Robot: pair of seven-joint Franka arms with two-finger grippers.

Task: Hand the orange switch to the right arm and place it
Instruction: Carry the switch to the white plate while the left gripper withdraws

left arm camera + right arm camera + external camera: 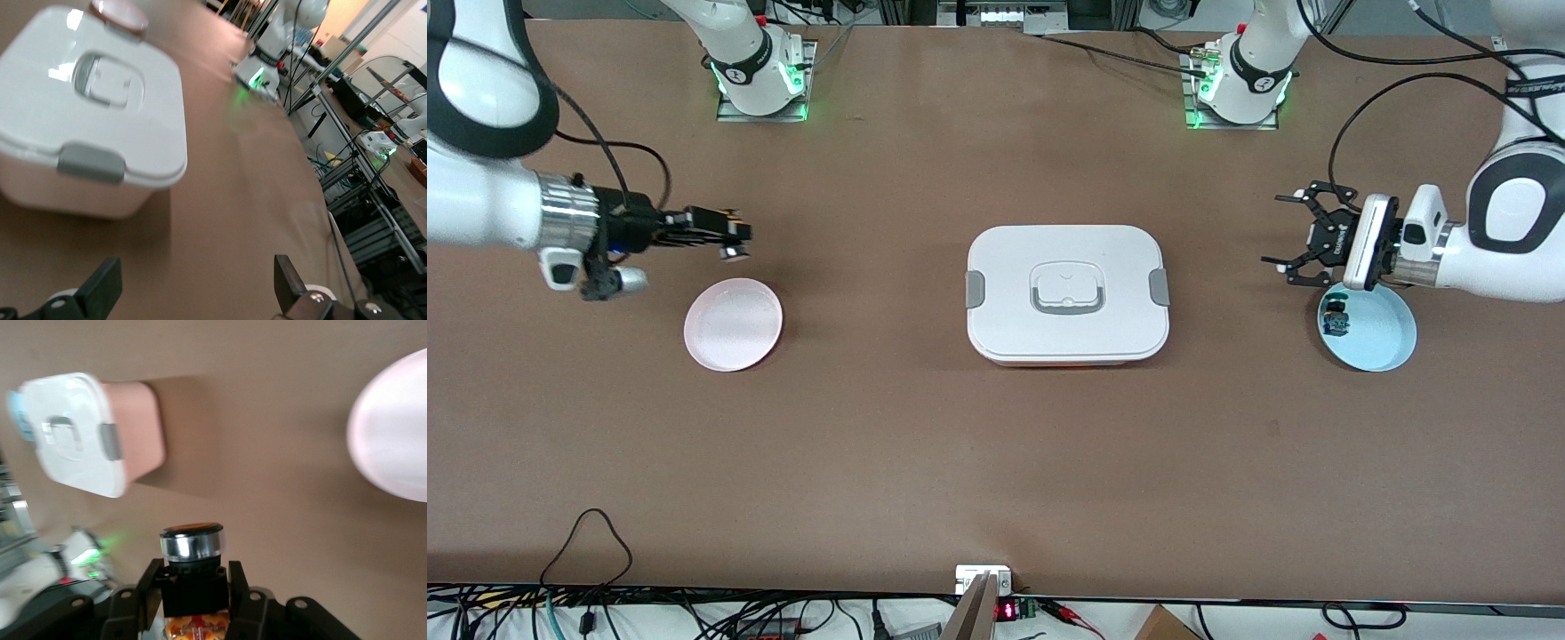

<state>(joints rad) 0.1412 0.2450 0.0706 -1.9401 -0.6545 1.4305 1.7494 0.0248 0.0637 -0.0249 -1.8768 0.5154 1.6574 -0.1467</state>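
Between the two plates on the table point(996, 462) is the white box point(1067, 294), lid on, grey latches at both ends, grey handle flat on top.

Switch point(735, 252): clamped in the right gripper point(734, 240), up in the air above bare table, just off the rim of the pink plate point(733, 324) on the side toward the bases. The right wrist view shows the 2 fingers point(145, 587) closed against its black body point(193, 583), with the silver collar and dark cap projecting past the fingertips. Pink plate carries nothing visible.

Right arm point(489, 204) enters from its end of the table, wrist angled down.

Left gripper point(1288, 238): jaws spread wide, holding nothing, in the air at the edge of the blue plate point(1383, 333). The left wrist view shows both fingertips point(288, 283) well apart with open table between them.

Blue plate holds 1 small blue-green-black component point(1335, 322), near its rim toward the box.
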